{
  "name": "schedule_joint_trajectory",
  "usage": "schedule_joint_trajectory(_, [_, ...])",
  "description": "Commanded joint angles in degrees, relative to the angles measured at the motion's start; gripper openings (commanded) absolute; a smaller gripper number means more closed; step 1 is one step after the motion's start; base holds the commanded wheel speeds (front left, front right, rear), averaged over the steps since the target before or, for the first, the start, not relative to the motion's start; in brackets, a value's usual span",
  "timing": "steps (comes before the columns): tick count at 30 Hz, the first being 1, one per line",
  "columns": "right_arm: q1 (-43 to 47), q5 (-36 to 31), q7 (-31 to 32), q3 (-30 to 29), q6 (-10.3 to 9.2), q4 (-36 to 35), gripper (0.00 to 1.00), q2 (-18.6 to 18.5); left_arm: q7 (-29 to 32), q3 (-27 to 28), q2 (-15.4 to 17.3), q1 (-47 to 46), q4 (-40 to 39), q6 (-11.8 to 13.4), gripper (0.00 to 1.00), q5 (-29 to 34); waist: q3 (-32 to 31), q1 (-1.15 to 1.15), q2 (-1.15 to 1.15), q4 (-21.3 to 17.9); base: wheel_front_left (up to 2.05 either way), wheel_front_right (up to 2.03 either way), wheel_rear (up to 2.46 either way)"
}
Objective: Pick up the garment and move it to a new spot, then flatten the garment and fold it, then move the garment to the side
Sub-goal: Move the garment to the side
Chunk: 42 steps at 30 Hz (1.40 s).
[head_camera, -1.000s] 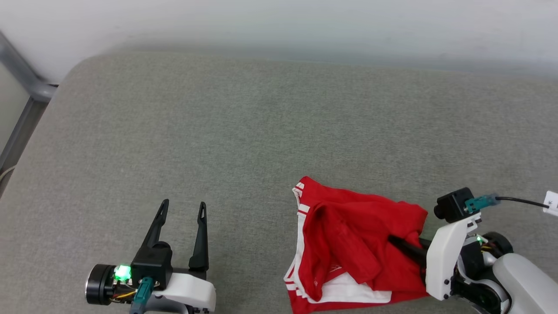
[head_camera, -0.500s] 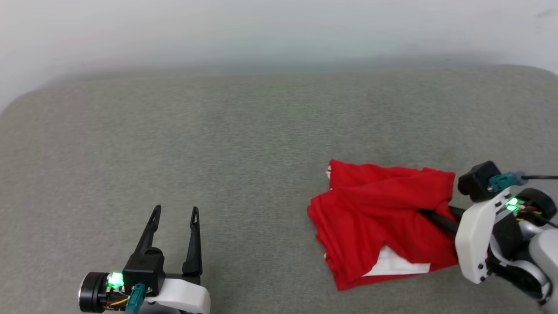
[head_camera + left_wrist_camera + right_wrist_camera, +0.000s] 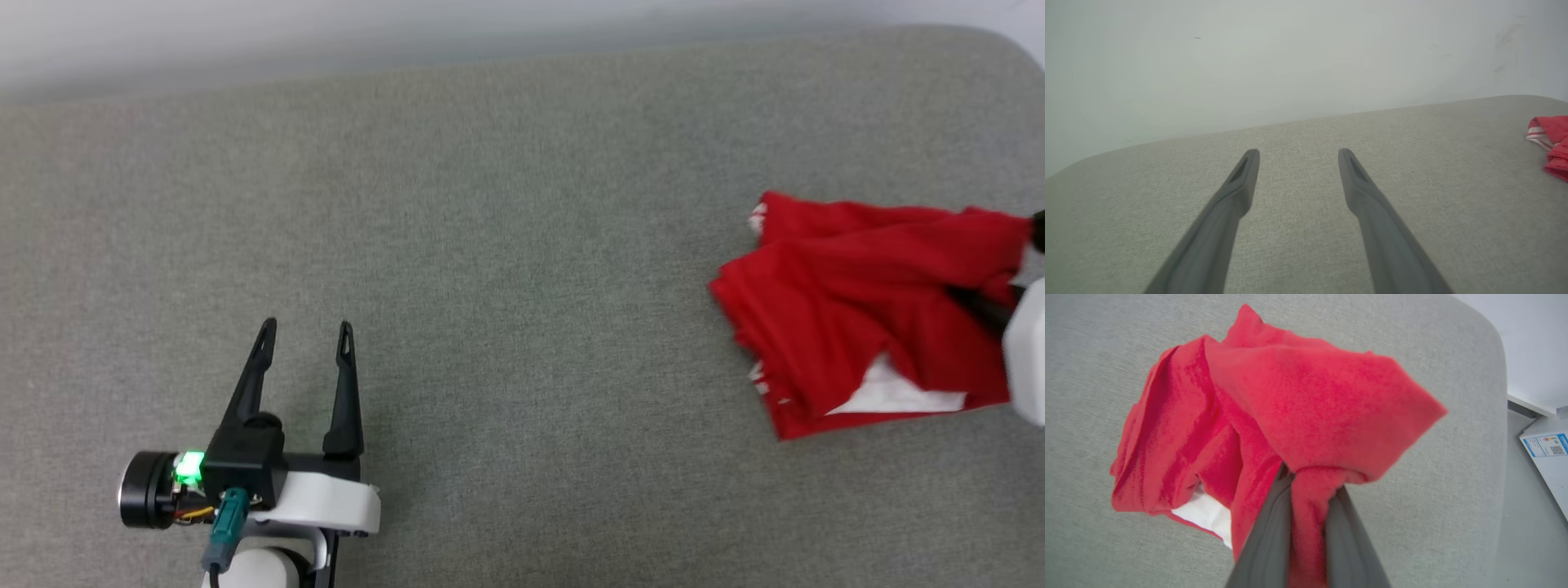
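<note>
At the frame's right edge the right gripper [image 3: 1308, 479] is clamped on a bunched fold of the garment [image 3: 865, 302], apparently to carry it across the grey cushion [image 3: 506, 245], while the left gripper [image 3: 306, 329], lower left, sits spread and empty.

Grey fabric cushion [image 3: 490, 204] (pale wall [image 3: 1249, 61] behind)

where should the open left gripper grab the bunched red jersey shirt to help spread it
The striped trim corner of the red jersey shirt, approached from the robot's left by the left gripper: it juts out free, opposite where the right gripper pinches.
</note>
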Motion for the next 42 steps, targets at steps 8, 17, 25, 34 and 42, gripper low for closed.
schedule_joint_trajectory(8, [-6.09, -1.98, 2.41, -5.79, -0.08, 10.2, 0.0, -6.04, -0.12, 0.27, 0.74, -5.12, -2.54, -0.31, 1.0, 0.72, 9.97, -0.01, 0.0, 1.94, 0.0, 0.0, 0.0])
schedule_joint_trajectory(17, [-9.36, -4.78, 2.32, -11.8, -0.09, 19.15, 0.0, -9.71, -0.12, -0.72, 0.68, -9.17, -4.14, -0.63, 1.0, 1.01, 15.84, -0.01, 0.0, 4.02, 0.0, 0.0, 0.0])
schedule_joint_trajectory(25, [-11.22, -8.26, 1.06, -16.76, -0.08, 24.86, 0.0, -9.0, -0.12, -1.28, 0.42, -10.47, -5.02, -0.05, 1.0, 1.18, 18.15, -0.01, 0.0, 4.99, 0.0, 0.0, 0.0])
schedule_joint_trajectory(34, [-10.99, -13.97, -0.62, -21.12, -0.08, 26.76, 1.0, -5.7, -0.12, -1.54, 0.25, -8.83, -3.87, 0.68, 1.0, 0.73, 14.33, -0.01, 0.0, 4.91, 0.0, 0.0, 0.0])
schedule_joint_trajectory(42, [-6.64, -19.91, -7.67, -25.59, -0.08, 22.05, 1.0, -2.24, -0.12, -1.44, 0.01, -4.85, -2.26, 1.29, 1.0, 0.08, 6.8, -0.01, 0.0, 4.92, 0.0, 0.0, 0.0])
